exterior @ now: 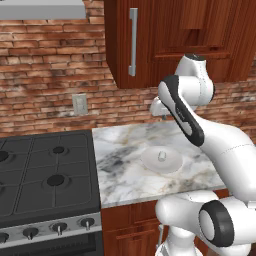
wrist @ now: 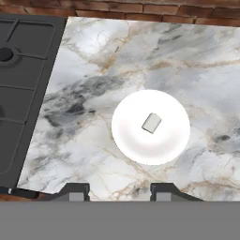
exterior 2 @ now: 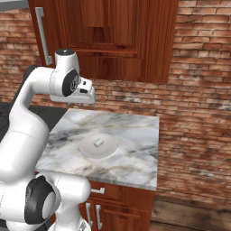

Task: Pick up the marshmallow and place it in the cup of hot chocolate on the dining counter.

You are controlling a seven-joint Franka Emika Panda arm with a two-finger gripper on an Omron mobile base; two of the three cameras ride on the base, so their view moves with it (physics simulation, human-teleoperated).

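Fingertips of the tool point(wrist: 119, 191) rise at 6 o'clock in the hand view, set well apart and released, grasping nothing. Beyond them a round white plate point(wrist: 151, 127) rests on the squarish marble tabletop point(wrist: 93, 93), and the marshmallow point(wrist: 151, 123), a small white stub, lies tilted near the plate's centre. At 9 o'clock of the plate a black stove point(wrist: 23, 79) adjoins the tabletop. From the left base view the tool point(exterior: 159, 111) hangs above the tabletop point(exterior: 120, 150), toward 12 o'clock of the plate point(exterior: 161, 160) and marshmallow point(exterior: 161, 156), clear of both. A reddish wood cabinet point(exterior 2: 108, 36) hangs on the brick wall point(exterior 2: 198, 90) behind.
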